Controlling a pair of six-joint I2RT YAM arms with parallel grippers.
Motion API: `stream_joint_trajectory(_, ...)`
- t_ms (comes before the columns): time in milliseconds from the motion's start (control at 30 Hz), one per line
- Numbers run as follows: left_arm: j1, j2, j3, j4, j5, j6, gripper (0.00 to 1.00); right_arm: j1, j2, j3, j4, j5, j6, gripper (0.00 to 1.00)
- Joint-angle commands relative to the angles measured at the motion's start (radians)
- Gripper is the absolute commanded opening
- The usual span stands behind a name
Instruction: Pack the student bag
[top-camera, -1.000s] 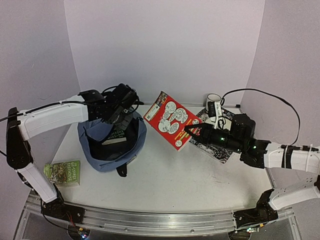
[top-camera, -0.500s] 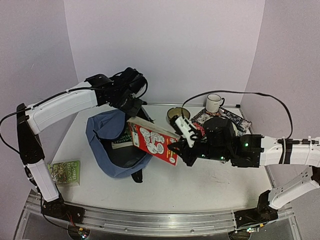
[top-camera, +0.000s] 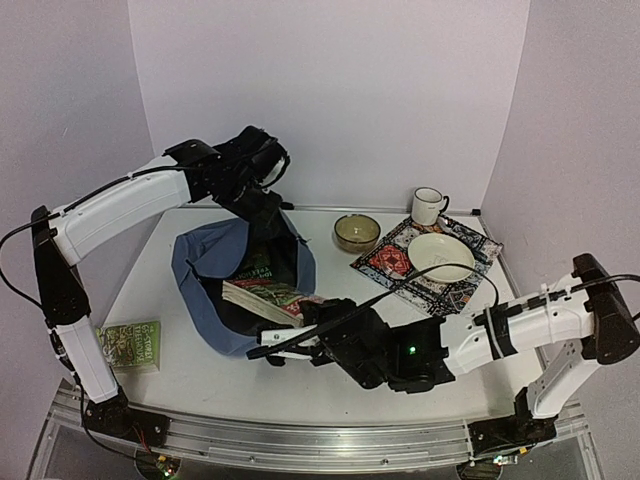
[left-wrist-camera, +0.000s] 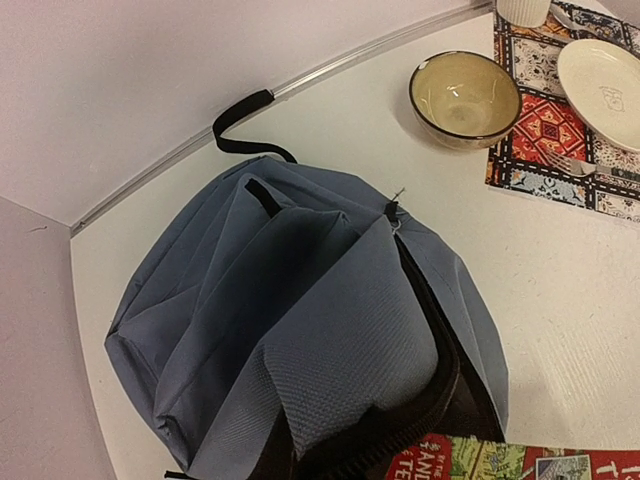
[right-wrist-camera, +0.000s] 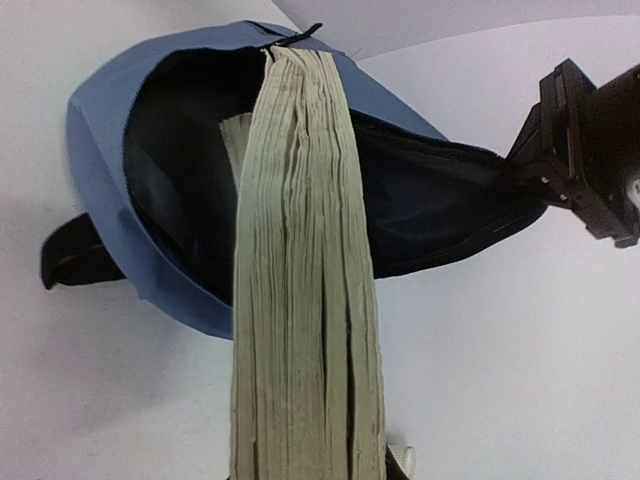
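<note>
Right gripper (top-camera: 310, 316): clenched on the near end of the thick paperback book with a red-and-green cover (top-camera: 268, 296). Its cream page block (right-wrist-camera: 305, 300) runs straight out from the wrist.
Book axis: the long axis points away from your right fingers, up and leftward into the bag's mouth. The far end is already past the rim, the near end outside.
Loose item: a small green paperback (top-camera: 130, 345) lies flat on the white table (top-camera: 335, 275), near left, well apart from both grippers.
Student bag: the large soft slate-blue fabric backpack (top-camera: 205, 290) lies left of centre, its dark mouth (right-wrist-camera: 180, 150) gaping toward the right arm. A second book with a green cover (top-camera: 260, 267) appears to lie inside.
Left gripper (top-camera: 270, 218): clamped on the bag's far upper rim, holding it taut and raised.
Nearer arm: right, by judgement. A push along the book's own axis should seat it, and the lifted rim gives you clearance.
Risk: the book's corner may catch the zip edge.
Far side: a tan ceramic bowl (top-camera: 357, 232), a patterned placemat (top-camera: 400, 262) with a cream plate (top-camera: 441, 257) and a white mug (top-camera: 428, 206), all well apart.
</note>
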Motion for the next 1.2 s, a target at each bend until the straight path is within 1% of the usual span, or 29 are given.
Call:
stream_joint_trajectory(0,0.001,-0.036,0.059,0.045,0.015,0.014,0.00,-0.004,0.030,0.044,0.303,0.175,-0.348,0.00)
stream_joint_trajectory(233,0.003,-0.046,0.060,0.037,0.035,0.016,0.00,-0.014,0.149,0.045,0.476,0.180,-0.601,0.00)
stream_joint_trajectory(533,0.003,-0.055,0.075,0.022,0.061,0.014,0.00,-0.074,0.254,0.075,0.661,0.177,-0.752,0.00)
stream_joint_trajectory(667,0.005,-0.063,0.083,0.008,0.003,0.022,0.00,-0.089,0.285,0.068,0.674,0.164,-0.782,0.00)
stream_joint_trajectory(833,0.008,-0.058,0.110,-0.002,-0.029,0.023,0.00,-0.096,0.299,0.060,0.683,0.153,-0.793,0.00)
stream_joint_trajectory(900,0.008,-0.051,0.127,-0.007,-0.006,0.020,0.00,-0.096,0.311,0.079,0.684,0.153,-0.785,0.00)
stream_joint_trajectory(1067,0.008,-0.043,0.145,-0.006,0.125,0.006,0.00,-0.098,0.394,0.187,0.696,0.150,-0.795,0.00)
stream_joint_trajectory(1167,0.008,-0.044,0.150,-0.006,0.180,-0.004,0.00,-0.110,0.448,0.246,0.696,0.144,-0.798,0.00)
